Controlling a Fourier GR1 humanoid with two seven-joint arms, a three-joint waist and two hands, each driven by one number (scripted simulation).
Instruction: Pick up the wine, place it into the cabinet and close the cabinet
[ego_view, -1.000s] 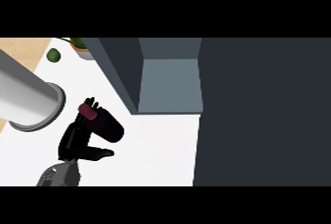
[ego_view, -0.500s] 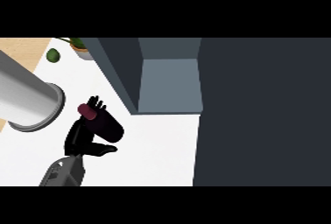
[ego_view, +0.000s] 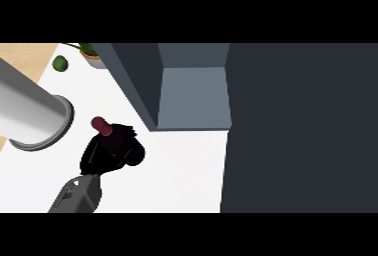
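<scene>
Right now you are at the carry step: the wine is in hand but not yet in the cabinet. Just beside the fingers on their left stands a large grey cylinder (ego_view: 33, 117). The wine bottle (ego_view: 100, 125) shows only its dark red top, poking out at the fingers' upper left, and its dark lower end at their lower right; the rest is hidden inside the grasp. Your left hand (ego_view: 112, 150) has its black fingers curled round the bottle.

I judge that the long axis runs from the palm out through that top, which points up and left in the view, away from the cabinet. How far it leans I cannot tell.

Near the fingers' upper right, the cabinet (ego_view: 192, 97) stands open. Farther right is a dark panel (ego_view: 295, 130) that I take for its door. Next, carry the bottle rightward into that opening, keeping the neck off the cabinet's side wall.
</scene>
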